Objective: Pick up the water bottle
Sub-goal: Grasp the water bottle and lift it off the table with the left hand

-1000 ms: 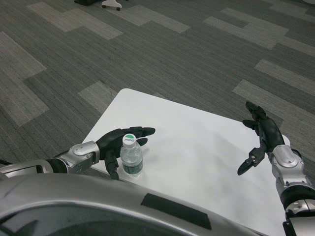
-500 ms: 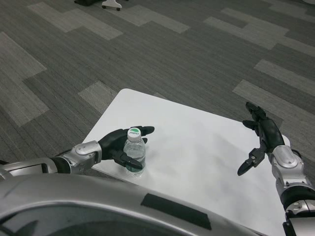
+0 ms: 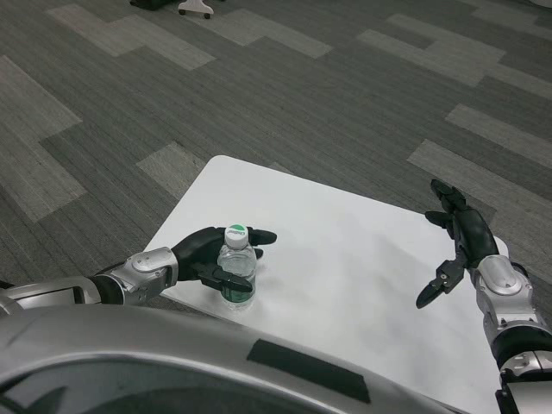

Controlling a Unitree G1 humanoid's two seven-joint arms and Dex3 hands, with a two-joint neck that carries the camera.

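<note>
Near the left edge of the white table (image 3: 345, 259), close to its front, the water bottle (image 3: 235, 272) stands upright with its green-and-white cap on, and the left hand (image 3: 210, 257) is closing round it from the left side, thumb across its front and fingers still stretched out behind it. Over the table's right edge the right hand (image 3: 457, 241) hovers with its fingers spread wide, holding nothing. Around the table lies a grey carpet (image 3: 259, 95) in lighter and darker rectangular tiles, with a white wheeled base (image 3: 196, 8) at its far end.
</note>
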